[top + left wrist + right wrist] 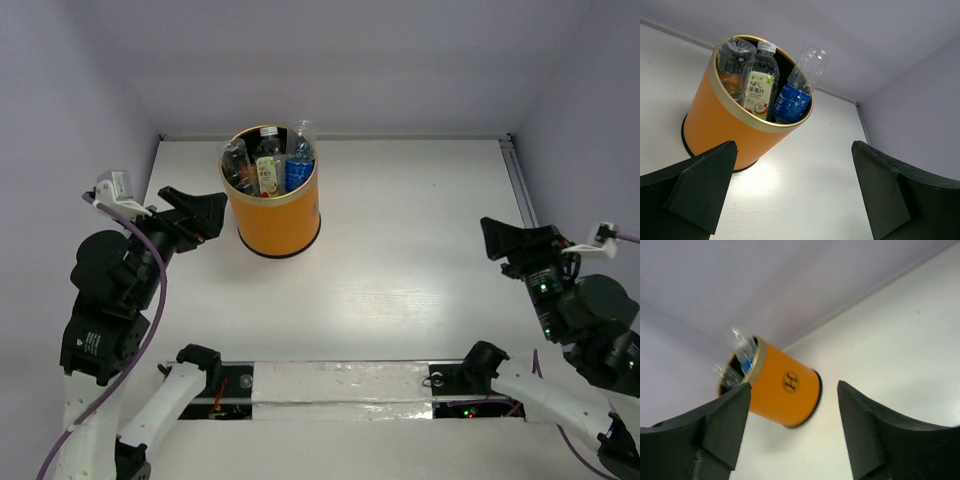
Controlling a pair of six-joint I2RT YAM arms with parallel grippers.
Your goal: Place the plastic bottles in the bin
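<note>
Plastic bottles (268,165) are standing packed in the orange bin (275,222) on the tabletop (420,220), looking light, slick, easily dented, best taken mid-body, while left gripper (213,218) and right gripper (494,240) are hanging with jaws parted, empty.

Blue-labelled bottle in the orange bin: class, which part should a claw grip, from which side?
Probably its clear upper end, from above: the blue-labelled clear plastic bottle stands tilted in the cylindrical orange bin, only that end clearing the golden rim.
</note>
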